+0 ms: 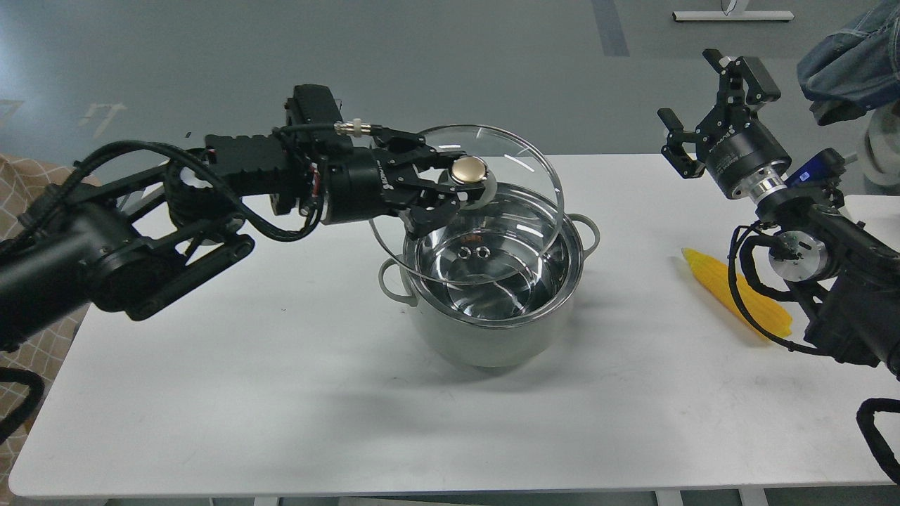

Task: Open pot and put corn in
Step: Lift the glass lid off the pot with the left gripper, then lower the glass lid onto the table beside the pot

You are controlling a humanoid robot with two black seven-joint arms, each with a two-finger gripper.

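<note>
The left gripper is closed around the gold knob of the round clear glass lid, holding the lid tilted and lifted clear above the wide pale grey-green pot with its shiny steel interior. The pot stands near the middle of the white desk, its mouth partly uncovered, though the lid's lower edge hangs over the near-left side of the rim.

The bright yellow corn cob lies flat near the desk's right edge, well apart from the pot and partly hidden behind the right arm's cable. The right gripper is raised above the far right corner with its jaws spread wide and nothing between them.

The main hazard is the grip on the lid: a small smooth knob carries a broad, heavy glass disc held at an angle, so the lid could probably pivot or slip out and strike the rim or the desk. If the lid is swung aside too low, its trailing edge could catch the rim or a loop handle and shove the pot. While the lid hangs over the opening, the corn has no clear way in. The right arm's own cable crosses the cob, so reaching down could drag the corn toward the desk's right edge.
</note>
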